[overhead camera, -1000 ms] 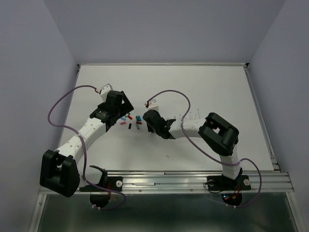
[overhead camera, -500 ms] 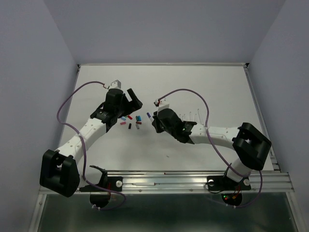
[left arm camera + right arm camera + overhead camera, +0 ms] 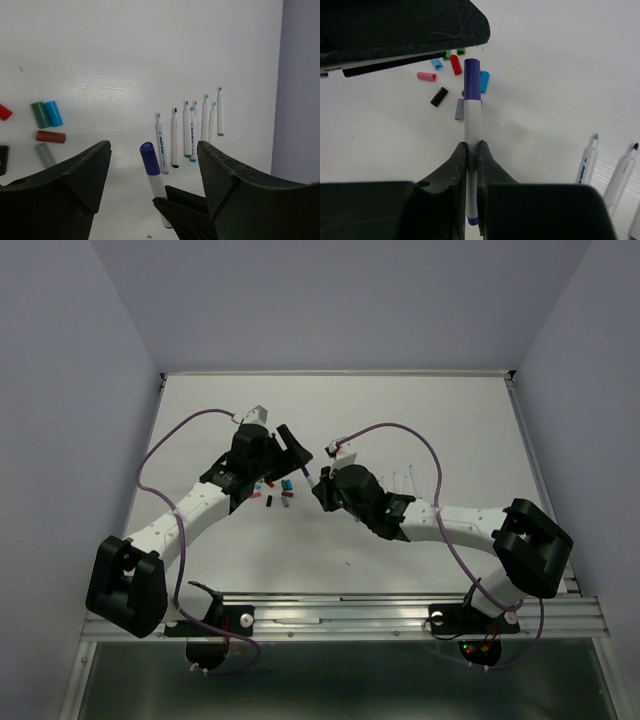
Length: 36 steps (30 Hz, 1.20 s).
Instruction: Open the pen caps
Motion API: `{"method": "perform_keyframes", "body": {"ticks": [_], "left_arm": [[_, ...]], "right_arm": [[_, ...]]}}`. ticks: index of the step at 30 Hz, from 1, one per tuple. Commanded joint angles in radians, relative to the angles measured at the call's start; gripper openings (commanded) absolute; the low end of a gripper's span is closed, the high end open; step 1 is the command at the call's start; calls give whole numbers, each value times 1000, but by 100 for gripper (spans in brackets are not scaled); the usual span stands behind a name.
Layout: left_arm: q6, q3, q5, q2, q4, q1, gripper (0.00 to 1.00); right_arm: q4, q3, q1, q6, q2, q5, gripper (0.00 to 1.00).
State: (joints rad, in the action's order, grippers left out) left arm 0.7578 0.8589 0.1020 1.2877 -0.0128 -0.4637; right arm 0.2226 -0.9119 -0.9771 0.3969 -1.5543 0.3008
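My right gripper (image 3: 472,150) is shut on the white barrel of a pen (image 3: 473,117) and holds it above the table, its purple cap (image 3: 472,75) pointing away. In the left wrist view that purple cap (image 3: 149,159) stands between my left gripper's (image 3: 154,150) wide-open fingers (image 3: 75,185), touching neither. In the top view the left gripper (image 3: 290,452) sits just left of the right gripper (image 3: 318,488), with the pen (image 3: 305,478) between them. Loose caps (image 3: 270,490) lie on the table below.
Several uncapped pens (image 3: 190,132) lie side by side to the right of the grippers; they also show in the top view (image 3: 400,480). Green (image 3: 40,114), blue (image 3: 53,113), red-brown (image 3: 50,136) and grey (image 3: 45,154) caps lie scattered on the left.
My left gripper has moved right and its open jaws now flank the capped end. My right arm has stretched out and raised the pen toward the left gripper.
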Motion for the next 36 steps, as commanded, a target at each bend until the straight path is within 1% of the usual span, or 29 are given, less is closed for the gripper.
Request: {"method": "perform_keyframes", "body": {"ticks": [1,6,8,11,13,14,17,20,23,24,25,28,30,32,33,35,36], "left_arm": [[31,-1,21,4,-72,-16,79],[43,0,28,10,-91,-23,71],[43,3,31,13,-95,-26,70],[44,5,31,18,-96,-27,65],[46,3,31,16,-98,-27,61],[46,5,28,16,-98,-27,55],[48,5,27,13,-99,-27,44],[48,5,27,15,-101,-27,40],[54,2,24,13,-99,-27,16],[57,-1,1,6,-99,-27,3],[57,-1,-8,1,-95,-27,0],[57,12,-60,-11,-79,-27,0],[98,15,-115,-16,-88,-27,0],[126,17,-146,-10,-142,-27,0],[159,34,-180,4,-166,-27,0],[179,55,-208,24,-196,-23,0],[199,86,-232,51,-205,-20,0]], "right_arm": [[141,8,-9,20,43,29,1],[176,15,-9,10,49,41,1],[179,16,-9,8,49,47,1],[188,18,-9,2,54,47,1],[195,19,-9,-6,59,35,1],[195,19,-9,-10,59,28,1],[195,22,-9,-15,59,15,1],[195,25,-9,-13,62,14,1],[201,27,-9,-29,59,-9,1],[202,28,-9,-30,54,-14,1],[202,31,-9,-44,51,-38,1],[192,56,-9,-52,53,-83,1],[164,97,-9,-35,63,-133,1],[124,126,-9,-17,85,-187,1],[101,174,-9,-12,94,-209,1],[87,223,-9,40,129,-256,1],[48,238,-9,51,141,-275,1]]}}
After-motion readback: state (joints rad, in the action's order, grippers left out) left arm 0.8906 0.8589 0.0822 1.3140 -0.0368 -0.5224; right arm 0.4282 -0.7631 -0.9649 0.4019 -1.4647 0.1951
